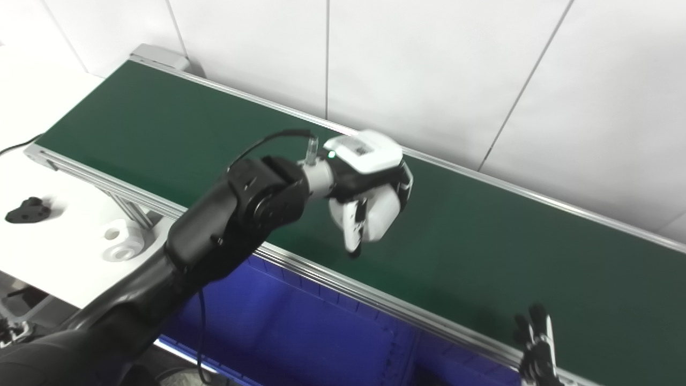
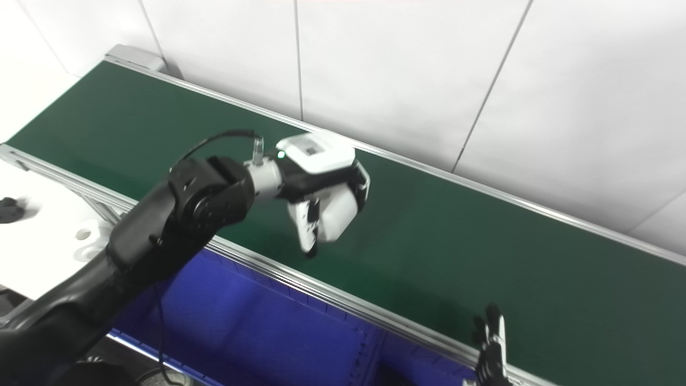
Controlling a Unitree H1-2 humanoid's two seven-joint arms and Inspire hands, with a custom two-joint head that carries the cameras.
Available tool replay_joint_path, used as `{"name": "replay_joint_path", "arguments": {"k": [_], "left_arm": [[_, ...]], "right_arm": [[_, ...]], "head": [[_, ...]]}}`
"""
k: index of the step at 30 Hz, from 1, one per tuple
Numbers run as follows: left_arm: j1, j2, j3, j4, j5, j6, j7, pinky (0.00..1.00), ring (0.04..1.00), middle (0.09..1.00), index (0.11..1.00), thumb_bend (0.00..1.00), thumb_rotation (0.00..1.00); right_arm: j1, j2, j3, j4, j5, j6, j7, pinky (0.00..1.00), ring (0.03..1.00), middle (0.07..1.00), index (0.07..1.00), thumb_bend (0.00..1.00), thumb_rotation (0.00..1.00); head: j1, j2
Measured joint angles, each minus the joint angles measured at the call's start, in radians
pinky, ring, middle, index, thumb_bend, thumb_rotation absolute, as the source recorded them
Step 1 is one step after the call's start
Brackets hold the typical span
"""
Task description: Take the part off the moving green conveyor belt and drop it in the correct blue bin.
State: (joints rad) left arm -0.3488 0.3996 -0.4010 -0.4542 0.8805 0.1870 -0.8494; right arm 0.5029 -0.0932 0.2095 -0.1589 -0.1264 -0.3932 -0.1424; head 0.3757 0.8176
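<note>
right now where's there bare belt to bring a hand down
Bare stretches of the green conveyor belt: far left up to the belt's end, and right between the left hand and right hand. The white table is mostly bare, with a black part and white part.

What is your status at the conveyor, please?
Left hand over belt, fingers curled down, grip unclear. Right hand low at belt edge, fingers apart. No part visible on belt. Blue bin below.
</note>
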Motion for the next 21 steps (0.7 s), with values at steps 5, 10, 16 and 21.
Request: {"name": "replay_joint_path", "arguments": {"k": [5,10,16,21], "left_arm": [[0.159,0.009,0.025,-0.062,0.033,0.009,0.0,0.33,0.4,0.491,0.48,0.52,0.0],[0.307,0.021,0.073,-0.091,0.095,0.016,0.011,0.31,0.387,0.458,0.491,0.52,0.0],[0.478,0.029,0.127,-0.093,0.143,0.011,0.103,0.45,0.468,0.505,0.475,0.52,0.0],[0.599,0.024,0.139,-0.085,0.189,-0.021,0.217,0.4,0.404,0.421,0.498,0.52,0.0]], "right_arm": [[-0.004,0.001,-0.029,-0.018,0.002,0.01,0.027,1.0,0.929,0.987,1.0,0.83,1.0],[-0.008,0.006,-0.031,-0.018,0.016,0.01,0.058,0.99,0.93,0.995,1.0,0.82,1.0],[-0.012,0.021,-0.032,-0.018,0.019,0.015,0.078,0.98,0.925,0.983,1.0,0.8,0.98],[-0.015,0.036,-0.033,-0.018,0.018,0.015,0.088,0.97,0.922,0.987,1.0,0.73,0.96]], "head": [[0.032,-0.006],[0.023,-0.005],[-0.038,-0.015],[-0.075,-0.014]]}}
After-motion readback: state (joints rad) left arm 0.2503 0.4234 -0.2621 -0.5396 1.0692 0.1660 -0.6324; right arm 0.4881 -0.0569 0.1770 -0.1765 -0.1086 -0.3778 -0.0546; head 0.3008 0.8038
